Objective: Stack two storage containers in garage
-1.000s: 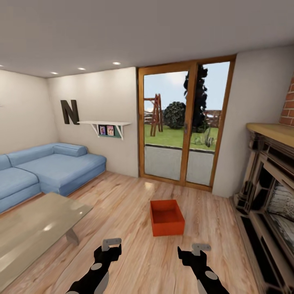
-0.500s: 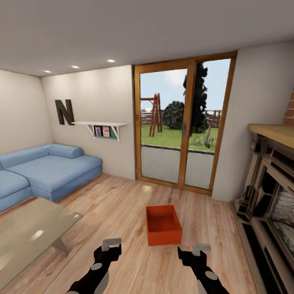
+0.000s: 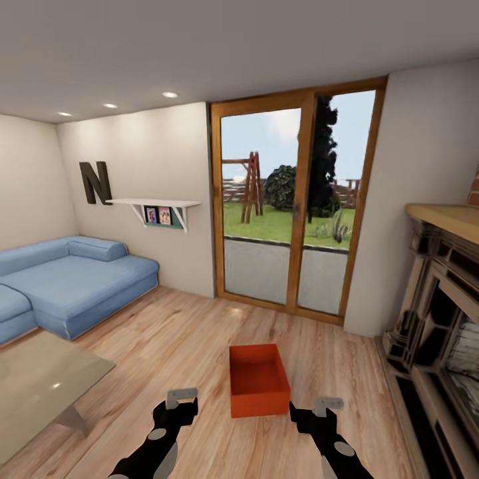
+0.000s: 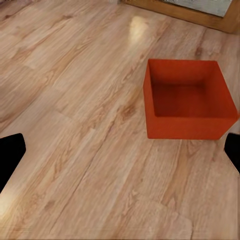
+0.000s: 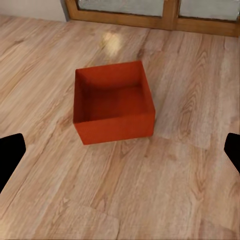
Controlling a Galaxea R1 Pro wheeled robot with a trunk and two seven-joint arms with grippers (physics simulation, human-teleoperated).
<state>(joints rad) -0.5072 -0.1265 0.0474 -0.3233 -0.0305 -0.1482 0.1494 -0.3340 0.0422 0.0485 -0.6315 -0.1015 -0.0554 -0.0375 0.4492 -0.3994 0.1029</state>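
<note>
One piece of lettering can be read: a large dark capital letter "N" (image 3: 95, 182), mounted on the pale wall (image 3: 159, 159) in the left part of the head view, above the blue sofa (image 3: 73, 279). Just right of it a white shelf (image 3: 152, 203) holds two small framed pictures (image 3: 158, 215), too small to make out any writing.
</note>
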